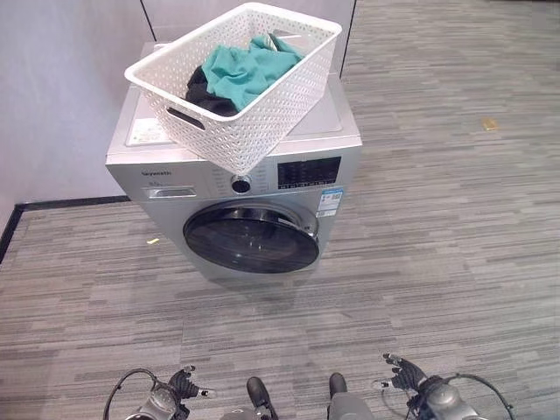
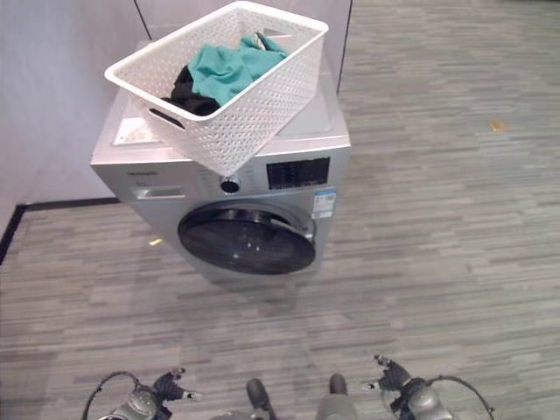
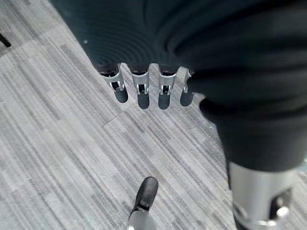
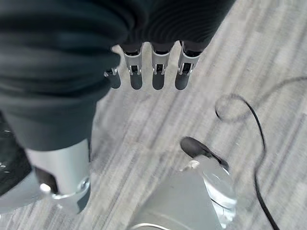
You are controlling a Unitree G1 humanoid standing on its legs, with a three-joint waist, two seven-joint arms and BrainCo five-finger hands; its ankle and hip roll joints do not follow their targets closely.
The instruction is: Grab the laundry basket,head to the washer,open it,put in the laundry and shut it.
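Nearest, at the bottom edge of the head views: left hand (image 1: 182, 383) and right hand (image 1: 404, 374), both low over grey striped carpet (image 1: 437, 219), well apart from each other and from the washer. In the left wrist view, fingers (image 3: 139, 86) straight in a row, pointing down at the floor, holding nothing; likewise in the right wrist view, fingers (image 4: 158, 72) straight and relaxed, nothing between them and the thumb. Farther off, a silver front-loading washer (image 1: 236, 188) against a pale wall (image 1: 61, 87), round dark door (image 1: 251, 236) slightly ajar, control knob (image 1: 241, 184) and dark display panel (image 1: 308, 171) above it. On top of the washer, a white perforated laundry basket (image 1: 245, 96), set askew with one corner overhanging the front edge above the knob. Inside the basket, teal cloth (image 1: 245, 70) heaped over a dark garment (image 1: 203, 92).
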